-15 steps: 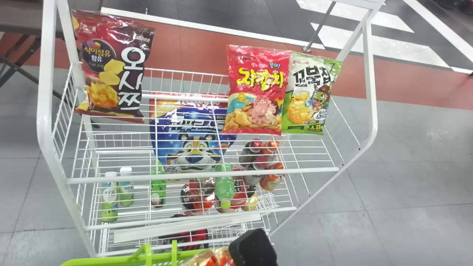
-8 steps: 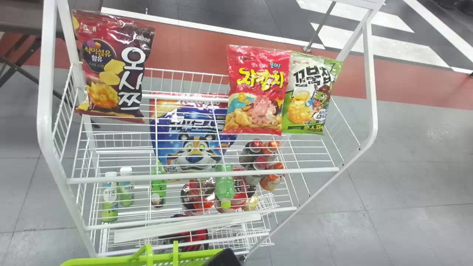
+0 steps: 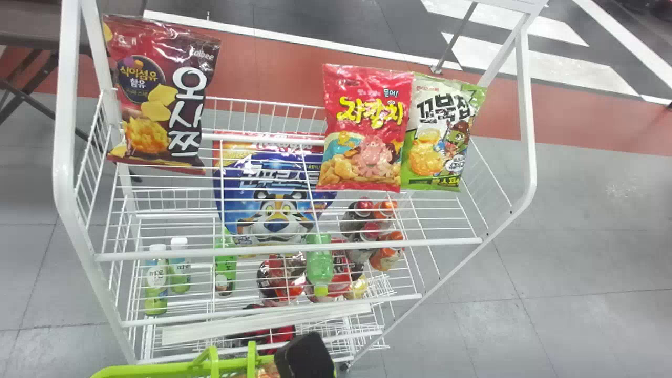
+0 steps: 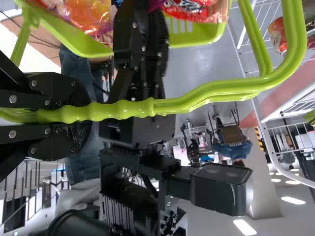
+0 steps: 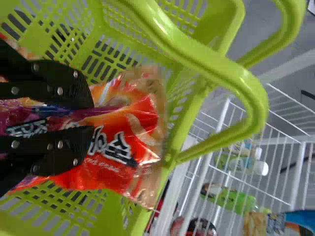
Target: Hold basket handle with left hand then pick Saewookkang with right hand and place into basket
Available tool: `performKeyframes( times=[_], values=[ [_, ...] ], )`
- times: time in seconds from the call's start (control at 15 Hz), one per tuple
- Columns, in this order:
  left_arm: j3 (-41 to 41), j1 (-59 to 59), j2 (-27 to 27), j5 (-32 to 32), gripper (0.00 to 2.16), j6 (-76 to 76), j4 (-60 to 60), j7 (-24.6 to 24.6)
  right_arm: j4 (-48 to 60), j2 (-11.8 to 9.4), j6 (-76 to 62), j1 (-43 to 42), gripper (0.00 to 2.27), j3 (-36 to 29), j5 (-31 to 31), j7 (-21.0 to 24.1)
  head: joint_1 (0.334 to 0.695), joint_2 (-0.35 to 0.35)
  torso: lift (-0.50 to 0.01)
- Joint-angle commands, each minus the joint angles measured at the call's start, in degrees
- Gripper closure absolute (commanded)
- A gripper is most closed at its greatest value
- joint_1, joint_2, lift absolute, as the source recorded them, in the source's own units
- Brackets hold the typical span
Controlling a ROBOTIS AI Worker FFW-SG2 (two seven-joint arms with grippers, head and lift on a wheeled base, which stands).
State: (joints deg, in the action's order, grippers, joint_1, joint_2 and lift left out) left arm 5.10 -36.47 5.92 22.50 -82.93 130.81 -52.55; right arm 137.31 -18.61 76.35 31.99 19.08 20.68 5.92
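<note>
Placing is the step in hand: the Saewookkang [image 5: 120, 169] has been gripped by the right hand [image 5: 88, 118] and is being released inside the green basket [image 3: 168, 369], so the pick can be counted as done and the release as under way. The packet is between two parting fingers, its film drawn into creases where it was squeezed, while its far end lies close to the basket's rim. Whether its underside is borne by the basket floor cannot be told.

The basket handle [image 4: 197, 101] is clasped by the left hand [image 4: 74, 115], whose fingers are closed about the ribbed grip, and this hold should be kept unchanged until the packet has been let go. The basket is held in front of the white wire rack [image 3: 289, 249].

For the next move, the packet should be kept inward of the rim, so that its far end is not caught on the edge. The right fingers should be parted further, just enough for the film to be freed, and the hand drawn out clear of the handle, without the packet being dragged along.
</note>
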Motion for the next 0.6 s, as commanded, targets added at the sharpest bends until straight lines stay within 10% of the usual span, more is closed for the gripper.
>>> performKeyframes(
  times=[0.0,0.53],
  values=[
    [0.00,0.00,0.15,0.00,1.70,0.00,0.15,-0.01,2.44,-0.02,0.26,1.06,0.06,-2.21,-0.29,-0.21,0.695,-0.350,-0.019],
    [0.09,-0.18,0.06,0.00,1.70,0.00,0.59,0.16,9.29,0.95,-14.33,6.33,0.12,-13.81,-1.52,-0.03,0.695,-0.350,-0.019]
  ],
)
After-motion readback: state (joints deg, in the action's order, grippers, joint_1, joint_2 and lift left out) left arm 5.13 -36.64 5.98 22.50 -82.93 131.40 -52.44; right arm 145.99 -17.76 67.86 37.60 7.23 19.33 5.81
